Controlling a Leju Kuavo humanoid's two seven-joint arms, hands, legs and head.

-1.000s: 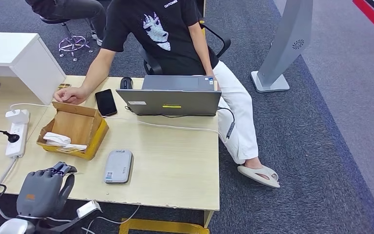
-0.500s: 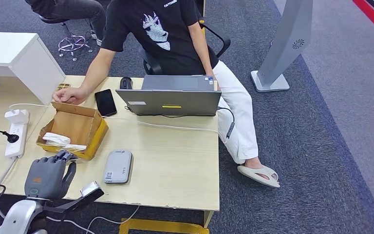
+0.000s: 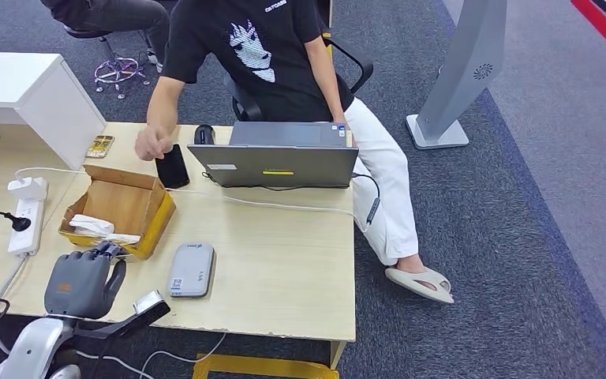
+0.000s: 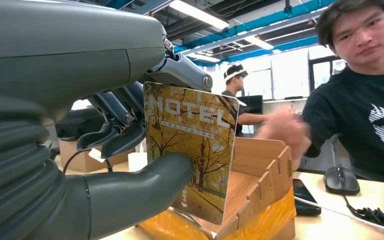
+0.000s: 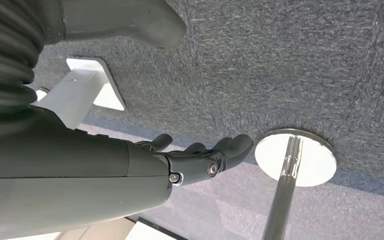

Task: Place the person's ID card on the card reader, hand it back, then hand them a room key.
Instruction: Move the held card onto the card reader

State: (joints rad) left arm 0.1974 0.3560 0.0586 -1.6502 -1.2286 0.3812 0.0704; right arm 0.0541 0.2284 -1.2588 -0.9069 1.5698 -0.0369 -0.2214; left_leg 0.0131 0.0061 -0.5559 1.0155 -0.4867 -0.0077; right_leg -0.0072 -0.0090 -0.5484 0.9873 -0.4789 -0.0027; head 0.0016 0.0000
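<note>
Key handover is what's left, I judge: my left hand pinches the hotel room key; card reader sits bare; right hand hangs loose, holding nothing.

Left hand is up over the table's near left corner, back of the hand to the head camera, fingers pointing toward the far edge. Silver forearm comes in from the bottom-left below it. Wrist view: thumb pressed against the face of a card, darker fingers curled behind it — card pinched upright, so the hand is gripping. Right hand hangs low beside the body over the floor — fingers loosely extended and slightly apart, thumb clear of them, nothing in the hand.
</note>
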